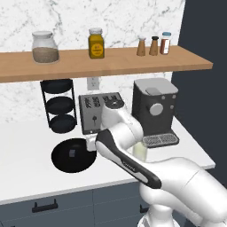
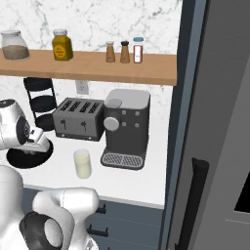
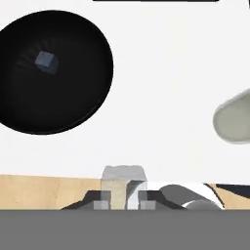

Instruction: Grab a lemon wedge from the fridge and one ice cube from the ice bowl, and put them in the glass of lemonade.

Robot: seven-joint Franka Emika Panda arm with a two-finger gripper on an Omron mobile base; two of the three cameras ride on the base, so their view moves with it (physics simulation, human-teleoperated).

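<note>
In the left base view, a white counter [image 1: 26, 137] is seen under a white marble wall [image 1: 133, 17], with dark blue drawers below it. A wooden shelf [image 1: 111, 62] is fixed to the wall, and on it are set a big jar of brown grains [image 1: 45, 47], a yellow jar [image 1: 96, 43] with a label too small to be read, and three small shakers [image 1: 153, 45]. A black three-tier rack [image 1: 59, 104], a grey toaster [image 1: 98, 111] and a dark coffee machine [image 1: 154, 110] are lined up at the back of the counter. The ice bowl [image 1: 71, 155] is placed near the front, and the glass of lemonade [image 1: 141, 150] is partly hidden behind the white arm, just in front of the coffee machine. In the right base view, the fridge [image 2: 219, 146] is seen tall and dark on the right, shut, with a long black handle. The glass is stood on the counter between the bowl and the coffee machine's tray. In the hand view, the gripper [image 3: 124, 197] is held above the counter, and its jaws are clamped on an ice cube [image 3: 124, 183], a pale block. One more cube [image 3: 45, 60] is left lying inside the black bowl. The rim of the glass is seen at the right edge. No writing can be read anywhere.
</note>
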